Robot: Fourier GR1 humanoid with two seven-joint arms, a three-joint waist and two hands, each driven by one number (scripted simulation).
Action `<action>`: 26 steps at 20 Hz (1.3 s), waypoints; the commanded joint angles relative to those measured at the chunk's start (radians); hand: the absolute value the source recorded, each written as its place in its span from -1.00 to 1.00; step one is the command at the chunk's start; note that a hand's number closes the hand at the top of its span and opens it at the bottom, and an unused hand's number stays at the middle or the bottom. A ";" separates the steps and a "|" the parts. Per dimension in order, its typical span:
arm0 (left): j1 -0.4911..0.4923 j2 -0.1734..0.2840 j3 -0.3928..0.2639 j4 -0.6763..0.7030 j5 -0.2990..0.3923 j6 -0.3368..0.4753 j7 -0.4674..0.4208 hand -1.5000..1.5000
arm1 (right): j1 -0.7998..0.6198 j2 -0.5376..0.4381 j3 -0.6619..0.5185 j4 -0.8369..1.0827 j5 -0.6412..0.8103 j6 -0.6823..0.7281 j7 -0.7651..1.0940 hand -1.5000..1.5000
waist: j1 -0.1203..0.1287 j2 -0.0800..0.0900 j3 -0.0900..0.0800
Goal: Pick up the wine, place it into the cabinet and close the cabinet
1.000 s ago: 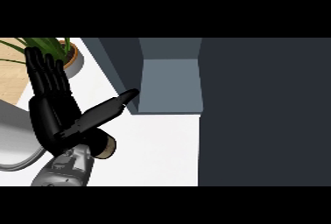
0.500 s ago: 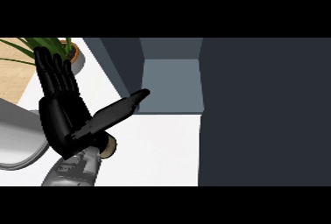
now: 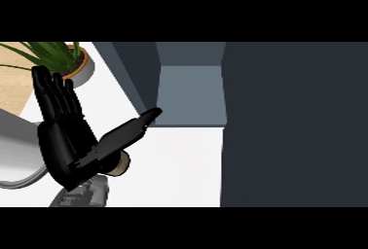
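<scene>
My left hand (image 3: pixel 66 141) is open at the view's left, fingers straight and pointing up, the thumb stretched right toward the cabinet (image 3: pixel 191 92). The cabinet's grey inside lies open, and its dark door (image 3: pixel 295 126) fills the right side of the view. A small tan round thing (image 3: pixel 120 164) peeks out from under the palm; I cannot tell whether it is the wine. No bottle shows plainly, either on the white counter (image 3: pixel 173 165) or in the cabinet. My right hand is out of view.
A potted plant (image 3: pixel 61 56) stands at the back left on the white counter (image 3: pixel 14 85). A pale grey rounded object (image 3: pixel 18 160) lies at the left edge behind my hand.
My left hand has turned its fingers more upright and slid a little down. Its forearm has sunk toward the lower edge. The cabinet and door have not moved.
</scene>
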 commanded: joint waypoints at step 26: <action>0.480 0.044 0.078 -0.100 0.302 -0.073 -0.328 -1.00 | -0.029 0.061 0.056 -0.101 0.052 -0.034 0.104 -1.00 | 0.003 0.000 -0.001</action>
